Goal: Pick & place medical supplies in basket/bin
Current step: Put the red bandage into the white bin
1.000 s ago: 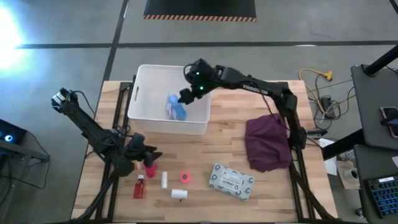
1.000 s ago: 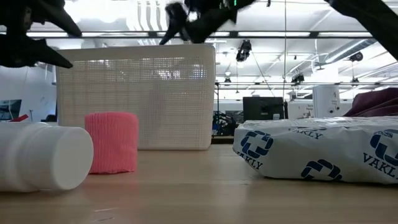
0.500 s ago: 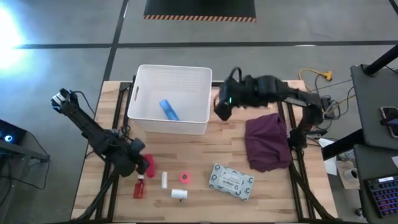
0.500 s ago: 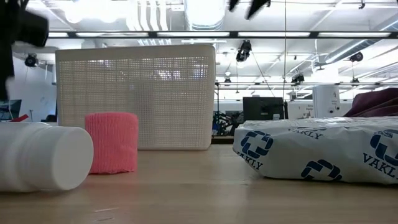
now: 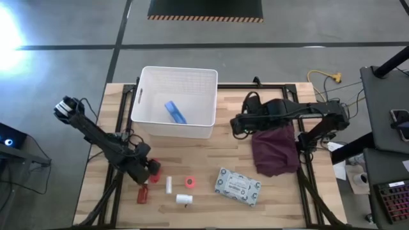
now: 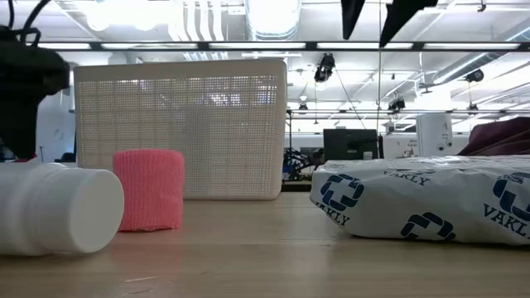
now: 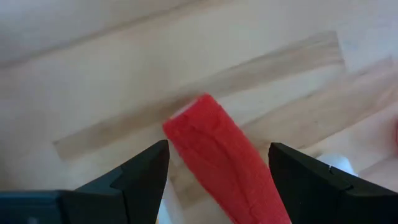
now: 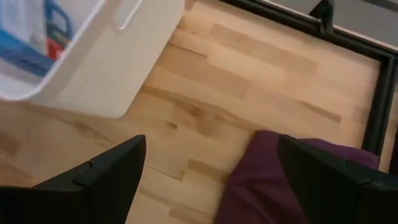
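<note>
The white perforated basket [image 5: 174, 102] stands at the table's far middle, and the blue-white box [image 5: 174, 112] lies on its floor. My left gripper [image 5: 148, 170] is low over the table's near left. It is open, with a red roll-like item [image 7: 214, 155] lying on the wood between its fingers. I cannot tell whether they touch it. My right gripper [image 5: 235, 123] hangs open and empty above the table, between the basket and the maroon cloth [image 5: 275, 148]. Its fingers show at the low view's top [image 6: 373, 12].
On the near table lie a red bottle [image 5: 142, 193], a white tube [image 5: 169, 184], a pink roll [image 5: 190, 183], a white bottle [image 5: 184, 199] and the pale wipes pack [image 5: 238, 186]. Bare wood shows between the basket and these items.
My right gripper has left the basket and swung toward the table's right edge, ending beside the maroon cloth. The blue-white box has dropped onto the basket floor and lies still. My left gripper has shifted a little toward the near edge and down, over the red item.
</note>
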